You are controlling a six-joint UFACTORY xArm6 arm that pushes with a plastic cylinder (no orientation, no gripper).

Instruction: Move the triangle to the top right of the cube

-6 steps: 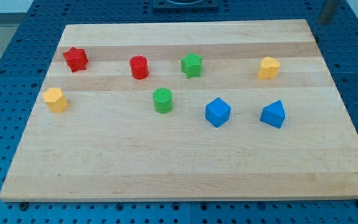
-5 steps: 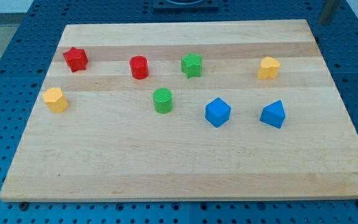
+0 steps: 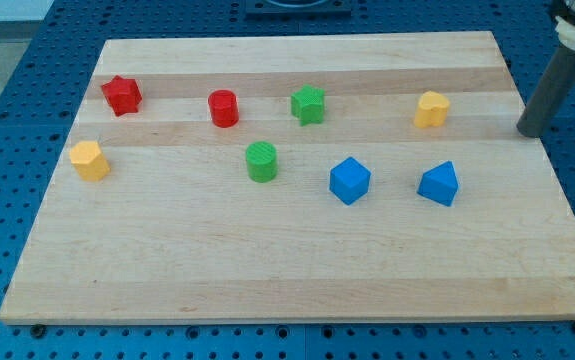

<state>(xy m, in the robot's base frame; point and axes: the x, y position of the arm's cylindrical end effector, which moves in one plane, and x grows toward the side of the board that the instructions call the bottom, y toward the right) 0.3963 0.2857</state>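
At the view's right edge, over the wooden counter [image 3: 297, 270], my tip [image 3: 530, 131] rests at the end of a dark rod that slants in from the top right corner; there is no pincer on this arm, so nothing opens or closes and nothing is held. The tip touches no block. Nearest to it is the right yellow block [image 3: 431, 109], to its left and a little higher in the view, its shape rounded and hard to make out. Below and to the left of the tip sits the blue triangle [image 3: 439, 184], apart from it, standing free on the board. Just left of the triangle, at about the same height, is the blue cube [image 3: 349, 181], with a clear gap between the two. So the triangle lies to the cube's right, level with it. Farther left, the green cylinder [image 3: 261, 161] stands a little above the cube's row. Above it, in the upper row, is the green star [image 3: 308, 104], and to its left the red cylinder [image 3: 223, 108]. The red star [image 3: 122, 95] lies near the board's top left corner. Below it, close to the left edge, is the left yellow block [image 3: 89, 160], which looks many-sided. All blocks stand well apart from one another, and a blue perforated surface [image 3: 7, 90] surrounds the board
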